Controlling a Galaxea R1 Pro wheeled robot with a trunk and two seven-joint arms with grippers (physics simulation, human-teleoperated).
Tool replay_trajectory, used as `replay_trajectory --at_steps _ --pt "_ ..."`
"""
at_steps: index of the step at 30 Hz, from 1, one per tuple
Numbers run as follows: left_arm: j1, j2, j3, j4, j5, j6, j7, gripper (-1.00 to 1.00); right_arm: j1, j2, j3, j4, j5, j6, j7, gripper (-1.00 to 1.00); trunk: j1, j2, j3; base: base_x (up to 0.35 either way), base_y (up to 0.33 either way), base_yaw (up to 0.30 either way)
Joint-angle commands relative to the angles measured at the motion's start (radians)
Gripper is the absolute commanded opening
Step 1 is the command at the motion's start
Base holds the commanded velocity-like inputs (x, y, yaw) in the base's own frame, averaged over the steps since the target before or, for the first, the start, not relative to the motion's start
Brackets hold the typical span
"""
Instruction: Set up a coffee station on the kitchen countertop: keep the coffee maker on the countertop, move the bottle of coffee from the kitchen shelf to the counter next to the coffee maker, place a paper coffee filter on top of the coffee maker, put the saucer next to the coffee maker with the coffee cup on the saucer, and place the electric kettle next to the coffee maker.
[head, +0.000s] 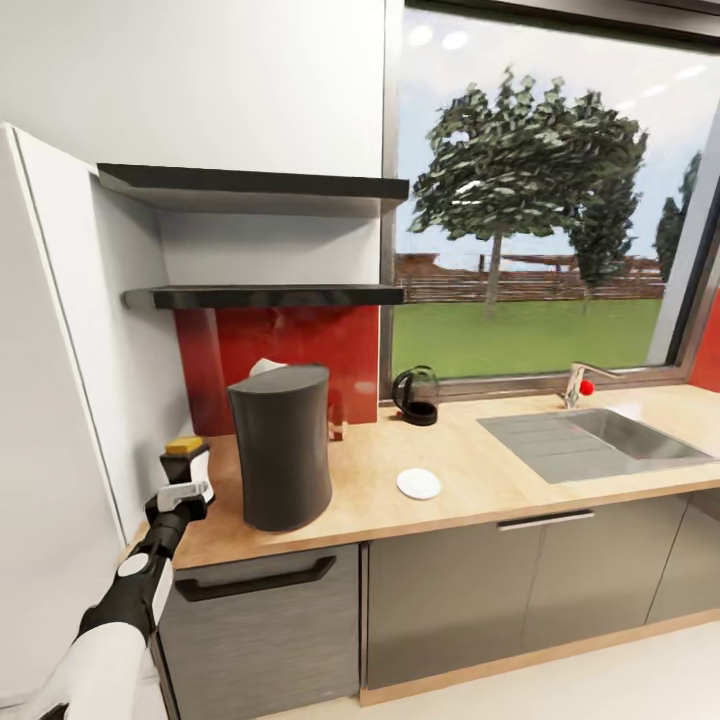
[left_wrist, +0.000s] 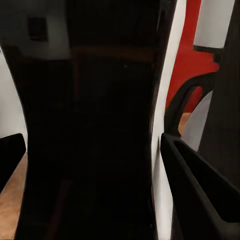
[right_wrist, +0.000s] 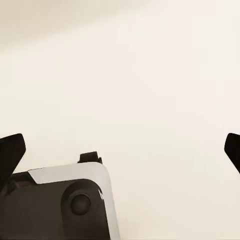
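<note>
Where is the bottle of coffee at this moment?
In the head view, the bottle of coffee is at the far left end of the kitchen countertop, held in the left pincer, just left of the coffee maker.

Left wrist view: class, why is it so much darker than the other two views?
Left wrist view: the bottle of coffee, very close, blocks the light. Head view: daylight from the window brightens the kitchen countertop. Right wrist view: pale, evenly lit floor.

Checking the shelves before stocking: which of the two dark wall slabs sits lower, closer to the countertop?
The thinner glossy kitchen shelf, just above the red backsplash; the thicker matte slab hangs higher.
</note>
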Motion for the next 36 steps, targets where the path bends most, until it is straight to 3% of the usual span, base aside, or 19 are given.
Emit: replay_trajectory --at_steps 1,36 --pt "0.000 -0.001 0.008 0.001 -0.009 -0.006 -0.008 -1.00 -0.001 0.000 -0.008 0.001 0.011 -0.004 -0.002 1.00 0.001 -0.001 0.000 0.295 0.000 0.000" --pt "0.031 0.011 0.019 -0.004 -0.011 -0.043 -0.007 -1.00 -0.001 -0.011 -0.003 0.007 0.015 0.004 0.001 1.00 0.001 -0.001 0.000 0.157 0.000 0.000"
